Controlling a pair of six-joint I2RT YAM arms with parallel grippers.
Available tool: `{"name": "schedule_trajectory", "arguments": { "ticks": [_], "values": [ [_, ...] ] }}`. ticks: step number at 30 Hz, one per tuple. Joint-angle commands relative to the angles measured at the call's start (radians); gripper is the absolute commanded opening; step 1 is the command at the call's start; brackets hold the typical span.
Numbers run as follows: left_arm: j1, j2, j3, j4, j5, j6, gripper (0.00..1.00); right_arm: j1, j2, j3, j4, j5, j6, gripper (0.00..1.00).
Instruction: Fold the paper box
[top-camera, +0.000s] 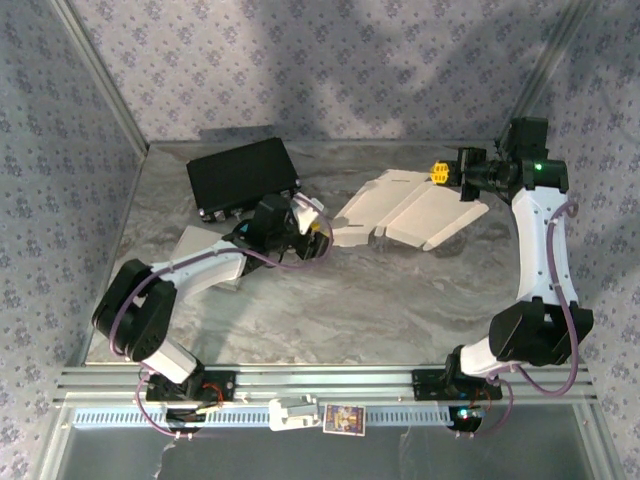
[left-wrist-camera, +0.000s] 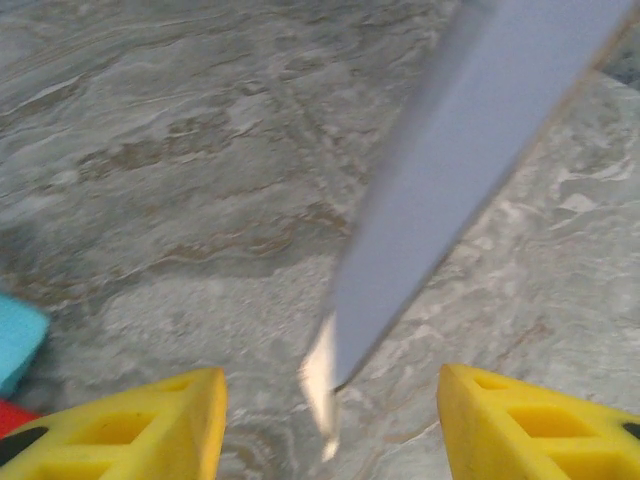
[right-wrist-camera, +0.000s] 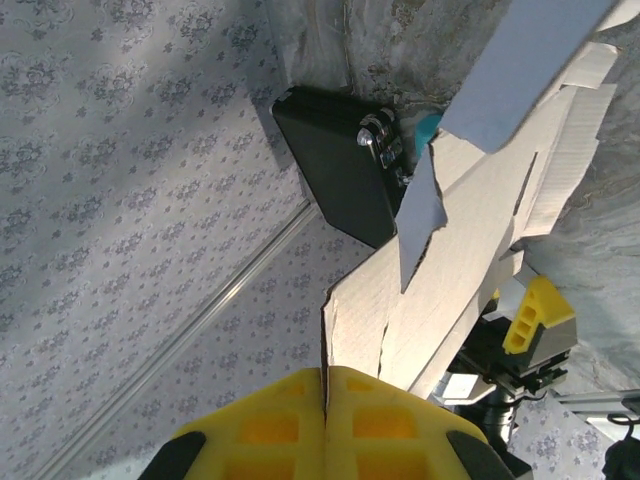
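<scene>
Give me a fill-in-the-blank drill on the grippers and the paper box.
1. The right gripper is ____ on the edge of the paper box.
2. The left gripper is ____.
3. In the top view, the black case lies to the ____ of the paper box.
Missing words: shut; open; left.

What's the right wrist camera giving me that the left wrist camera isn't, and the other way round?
Right wrist: the right fingers closed on the edge of the paper box, with the black case and the patterned wall behind it.
Left wrist: the left fingers spread apart, with the tip of a flap between them, ungripped.
Both: the paper box's pale panels and the marble table.
</scene>
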Motion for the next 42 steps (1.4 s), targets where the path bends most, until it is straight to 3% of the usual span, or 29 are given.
{"name": "schedule_trajectory", "arguments": {
  "ticks": [1, 11, 14, 17, 21, 24, 29, 34, 37, 42],
  "values": [
    [-0.031, 0.017, 0.043, 0.015, 0.063, 0.005, 0.58, -0.004, -0.021, -0.008, 0.005, -0.035, 0.024, 0.0],
    [0.001, 0.084, 0.094, 0.037, 0.018, -0.016, 0.53, -0.004, -0.032, -0.018, 0.018, -0.043, 0.048, 0.0],
    [0.002, 0.111, 0.122, 0.031, 0.06, -0.02, 0.47, -0.003, -0.031, -0.02, 0.023, -0.042, 0.055, 0.0],
    [0.0, 0.121, 0.141, 0.016, 0.095, -0.037, 0.34, -0.003, -0.031, -0.025, 0.03, -0.04, 0.06, 0.0],
    [0.002, 0.083, 0.149, -0.045, 0.105, -0.047, 0.03, -0.005, -0.035, -0.052, 0.038, -0.032, 0.057, 0.0],
    [0.003, 0.05, 0.191, -0.176, 0.123, -0.037, 0.0, -0.006, -0.036, -0.09, 0.087, -0.02, 0.057, 0.0],
    [0.005, 0.022, 0.325, -0.556, 0.126, -0.022, 0.0, -0.034, -0.03, -0.015, 0.059, 0.112, -0.101, 0.4],
    [0.003, 0.045, 0.485, -0.92, 0.063, -0.056, 0.0, -0.006, -0.041, 0.11, -0.005, 0.294, -0.22, 0.53],
    [0.006, 0.097, 0.597, -1.116, -0.018, -0.114, 0.0, 0.07, -0.076, 0.143, -0.033, 0.441, -0.267, 0.6],
    [-0.004, 0.206, 0.791, -1.378, -0.123, -0.206, 0.0, 0.325, -0.145, 0.049, 0.02, 0.707, -0.223, 0.62]
  ]
}}
